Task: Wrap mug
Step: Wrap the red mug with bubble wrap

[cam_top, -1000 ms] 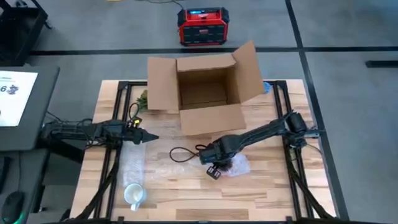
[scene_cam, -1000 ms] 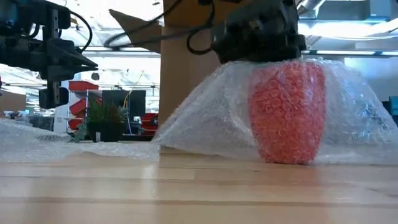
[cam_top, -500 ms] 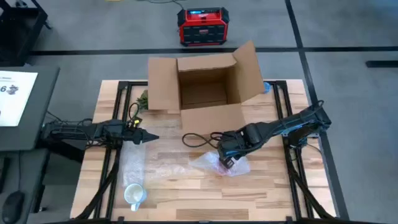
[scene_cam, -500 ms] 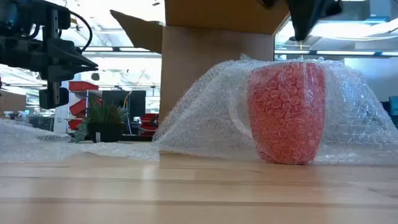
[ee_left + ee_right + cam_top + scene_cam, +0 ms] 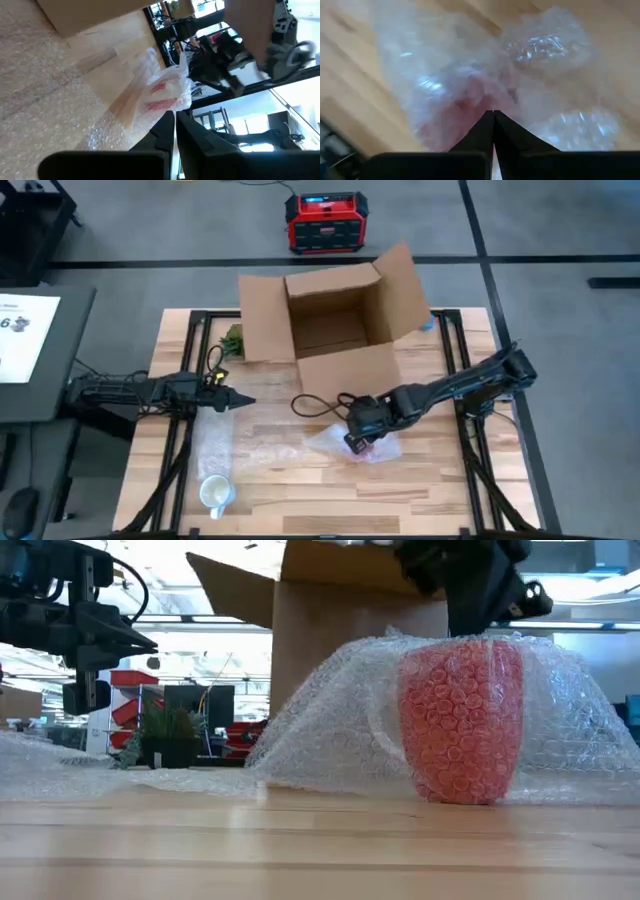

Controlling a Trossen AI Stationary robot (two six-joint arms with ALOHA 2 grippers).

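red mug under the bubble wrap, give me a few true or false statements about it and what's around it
1. The red mug stands upright on the table with bubble wrap draped over it. True.
2. The right gripper is shut, just above the covered mug. True; its fingers are pressed together.
3. The cardboard box is closed and taped. False; its flaps stand open.
4. The left gripper grips the white mug. False; it is shut on nothing, well away from that mug, which stands near the table's front edge.
5. A second sheet of bubble wrap lies flat on the table's left side. True.
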